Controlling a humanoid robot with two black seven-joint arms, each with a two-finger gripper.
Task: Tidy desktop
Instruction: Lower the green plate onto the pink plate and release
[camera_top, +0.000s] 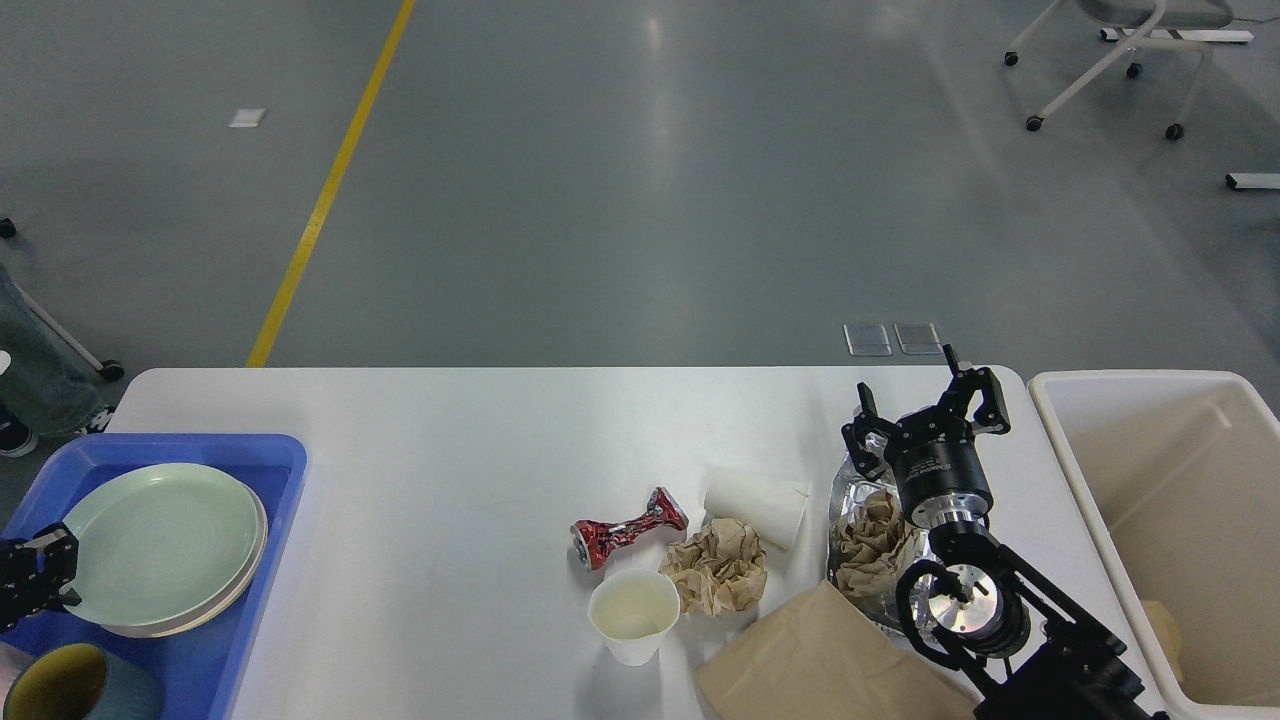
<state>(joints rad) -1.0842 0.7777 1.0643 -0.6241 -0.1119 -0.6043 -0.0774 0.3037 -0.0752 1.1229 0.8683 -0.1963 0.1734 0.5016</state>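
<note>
Overhead, from the head view: large white rounded-corner desktop (420, 480) filling the lower frame, littered with crushed red metal can (627, 527) beside crumpled brown paper ball (716, 566). Right gripper (925, 405) spread wide over crinkled silver foil (855, 490), empty. Left gripper (35, 580) by blue plastic tray (270, 460); finger state impossible to tell.

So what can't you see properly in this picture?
Head view only:
- Left gripper: cut off by the left edge, so only part of it shows.
- Foil tray: partly hidden behind the right gripper and arm.
- Brown paper bag: cut off by the bottom edge.
- Cream bin: inside cut off at the right edge.
</note>
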